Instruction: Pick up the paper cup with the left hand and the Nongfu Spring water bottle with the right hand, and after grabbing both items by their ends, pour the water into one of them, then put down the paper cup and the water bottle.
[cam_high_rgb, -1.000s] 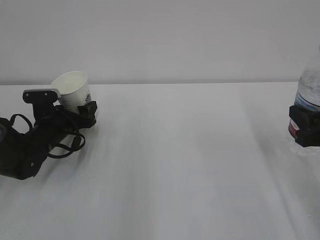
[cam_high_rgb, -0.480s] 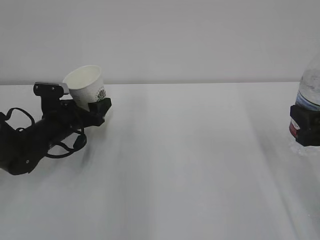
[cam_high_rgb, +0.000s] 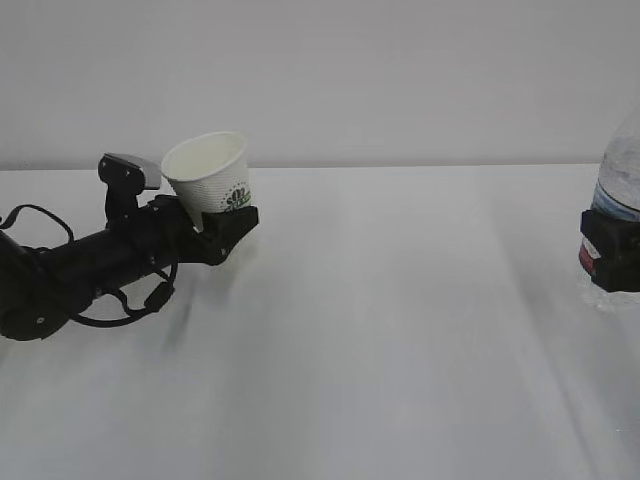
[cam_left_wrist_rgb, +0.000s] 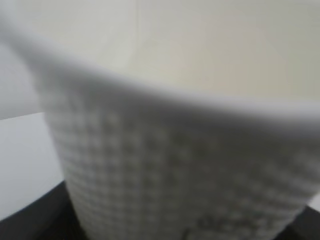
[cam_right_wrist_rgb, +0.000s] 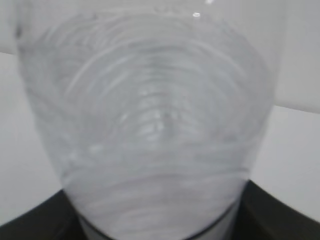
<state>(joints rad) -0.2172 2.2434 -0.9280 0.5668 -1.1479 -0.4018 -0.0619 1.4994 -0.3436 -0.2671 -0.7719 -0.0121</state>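
Note:
The paper cup (cam_high_rgb: 208, 168) is white with a green round emblem and sits tilted in my left gripper (cam_high_rgb: 224, 216), which is shut on its lower part. In the left wrist view the cup's dimpled wall (cam_left_wrist_rgb: 175, 150) fills the frame, with the dark fingers (cam_left_wrist_rgb: 25, 222) at the bottom corners. At the right edge, my right gripper (cam_high_rgb: 610, 250) is shut on the Nongfu Spring water bottle (cam_high_rgb: 622, 165) at its red label; the bottle's top is cut off. The clear ribbed bottle (cam_right_wrist_rgb: 150, 115) fills the right wrist view. I cannot make out the water.
The white table (cam_high_rgb: 380, 330) stretches between the two arms, with a plain grey wall behind it. Loose black cables (cam_high_rgb: 125, 300) hang under the left arm near the tabletop.
My left arm has carried the paper cup to the right and slightly up, with the cup's emblem now turned toward the camera. The right gripper and bottle have stayed still.

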